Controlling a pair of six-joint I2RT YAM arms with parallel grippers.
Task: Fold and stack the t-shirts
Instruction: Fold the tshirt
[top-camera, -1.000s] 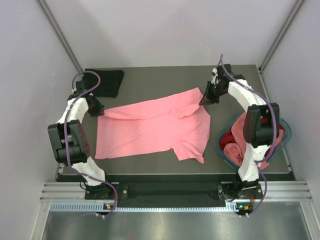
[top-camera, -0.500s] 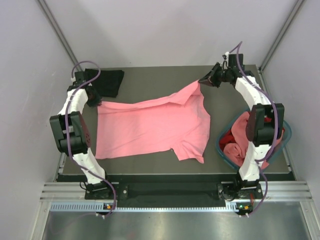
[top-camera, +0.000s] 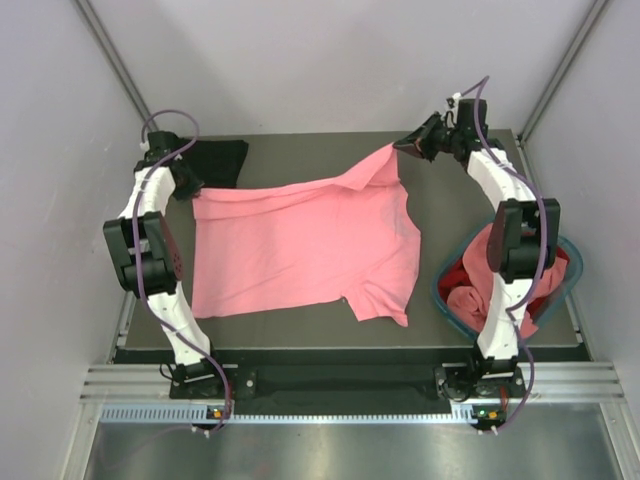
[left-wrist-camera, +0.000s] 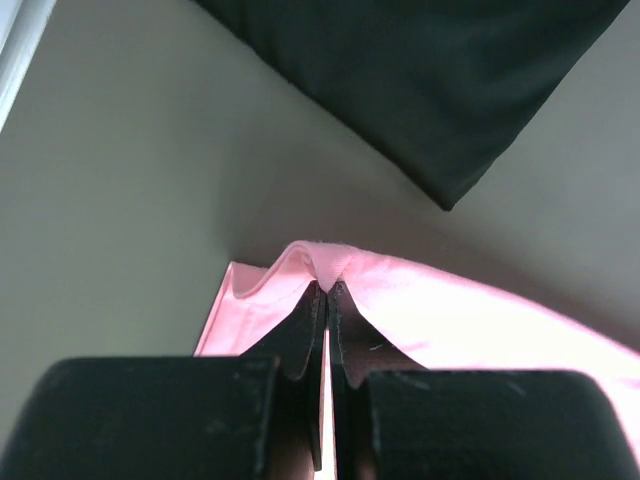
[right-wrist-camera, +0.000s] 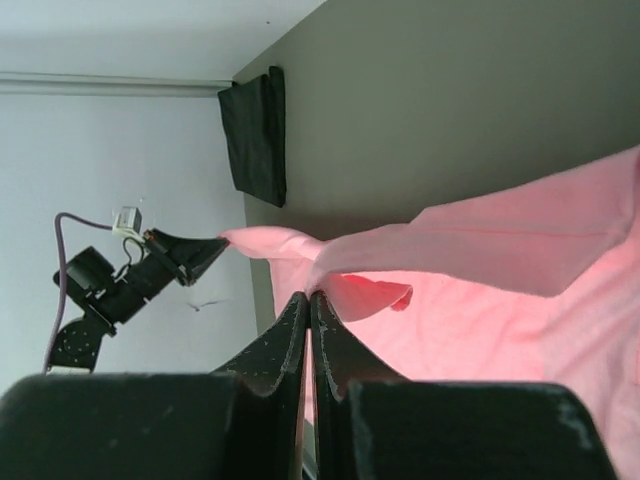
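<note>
Salmon pink t-shirt (top-camera: 300, 245) lies spread across the middle of the bench (top-camera: 440, 200), its far edge raised at both ends. The left gripper (top-camera: 188, 187) is pinched tight on the far-left corner, and the right gripper (top-camera: 403, 148) on the far-right one. A black t-shirt (top-camera: 222, 160) lies at the far left. A teal basket (top-camera: 438, 287) holding pink and red cloth stands at the near right.

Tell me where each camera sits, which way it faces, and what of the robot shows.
Top external: above and behind the bases, looking down on the table, both arms, the pink t-shirt and basket.
Left wrist: on the left arm, looking past the shut left end effector pinching pink cloth, toward the black t-shirt.
Right wrist: on the right arm, looking past the shut right end effector across the table at the left arm.
Shared: both wrist views show both t-shirts.
</note>
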